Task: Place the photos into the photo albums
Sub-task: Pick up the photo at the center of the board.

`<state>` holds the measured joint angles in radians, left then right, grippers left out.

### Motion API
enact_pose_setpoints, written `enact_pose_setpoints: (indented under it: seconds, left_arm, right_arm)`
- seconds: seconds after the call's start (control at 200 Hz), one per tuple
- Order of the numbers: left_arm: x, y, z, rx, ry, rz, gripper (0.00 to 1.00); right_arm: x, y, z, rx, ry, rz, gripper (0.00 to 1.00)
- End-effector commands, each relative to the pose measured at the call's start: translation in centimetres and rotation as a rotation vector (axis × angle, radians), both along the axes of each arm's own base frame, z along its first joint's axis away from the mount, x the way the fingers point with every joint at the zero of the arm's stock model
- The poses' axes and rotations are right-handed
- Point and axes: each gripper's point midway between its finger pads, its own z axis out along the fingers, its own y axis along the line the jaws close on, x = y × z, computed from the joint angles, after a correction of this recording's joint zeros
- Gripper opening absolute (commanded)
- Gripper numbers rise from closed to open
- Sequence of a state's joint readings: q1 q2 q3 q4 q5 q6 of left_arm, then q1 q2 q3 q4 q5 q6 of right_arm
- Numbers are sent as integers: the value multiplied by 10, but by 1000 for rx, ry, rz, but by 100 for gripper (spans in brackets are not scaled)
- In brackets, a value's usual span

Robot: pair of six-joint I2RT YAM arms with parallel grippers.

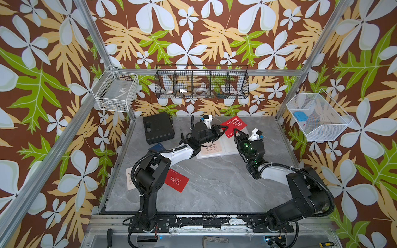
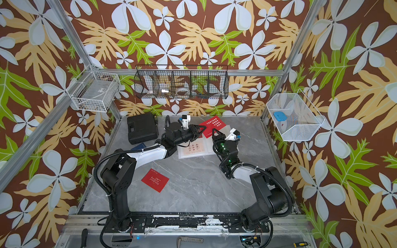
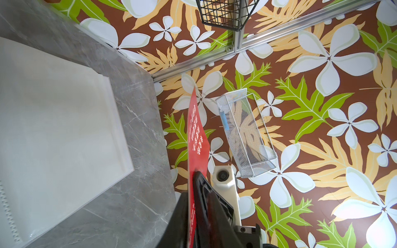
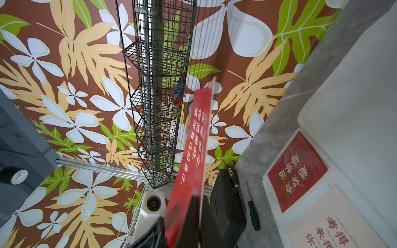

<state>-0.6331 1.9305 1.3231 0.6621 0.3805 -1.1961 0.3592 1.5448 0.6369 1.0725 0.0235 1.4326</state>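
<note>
Nearest the arm bases, a loose red card [image 1: 176,180] lies flat on the grey surface [image 1: 214,189]. A loose cream card [image 1: 129,181] lies to its left, partly hidden under the left arm. Further back, a navy card [image 1: 158,147] lies by the left forearm. Beyond it the white album [image 1: 228,148] lies open, with a filed cream card [image 1: 211,148] on its left page. The right wrist view shows a filed red card [image 4: 297,169] on that page, just beside the cream one. Over the album's far part, both arms hold a lifted red card [image 1: 234,126] off the surface. The left end effector [image 1: 225,128] is narrowed onto its left edge, and the right end effector [image 1: 236,131] is clamped tight on its near edge. A black case [image 1: 158,128] sits at the far left corner.
</note>
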Motion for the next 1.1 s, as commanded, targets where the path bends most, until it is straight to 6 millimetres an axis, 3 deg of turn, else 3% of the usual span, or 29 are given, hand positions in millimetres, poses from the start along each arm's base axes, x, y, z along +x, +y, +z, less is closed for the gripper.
enact_pose_setpoints:
  seconds: [0.0, 0.23, 0.305, 0.385, 0.465, 0.561, 0.646, 0.736, 0.836, 0.901, 1.026, 1.091]
  left_arm:
    - [-2, -3, 17, -29, -65, -22, 17]
    - [0, -2, 15, -9, -78, -21, 1]
    - [1, 0, 13, 5, -83, -20, 0]
    - [3, 5, 12, 27, -96, -13, 0]
    - [5, 16, 9, 64, -107, -8, 0]
    - [9, 34, -8, 149, -100, -3, 0]
    - [9, 52, -26, 215, -84, -10, 0]
    - [8, 67, -48, 301, -64, -23, 0]
    - [4, 77, -65, 357, -52, -55, 0]
    - [3, 82, -72, 379, -45, -68, 0]
    - [3, 86, -90, 443, -29, -103, 0]
    - [4, 88, -99, 443, -13, -118, 0]
  right_arm:
    - [0, -2, 7, 31, -26, -19, 0]
    - [-1, 4, 10, 39, -15, -7, 0]
    - [-1, 5, 9, 18, -9, -1, 12]
    - [-5, 6, 6, -41, 10, 7, 37]
    - [-10, 1, -2, -135, 52, 1, 54]
    - [-19, -12, -13, -328, 125, -14, 66]
    - [-25, -23, -15, -551, 194, -16, 71]
    - [-26, -34, -24, -752, 280, 7, 71]
    - [-18, -48, -43, -812, 382, 59, 67]
    - [-5, -55, -49, -837, 430, 83, 60]
    - [26, -49, -70, -980, 524, 198, 52]
    - [43, -42, -85, -1020, 558, 265, 41]
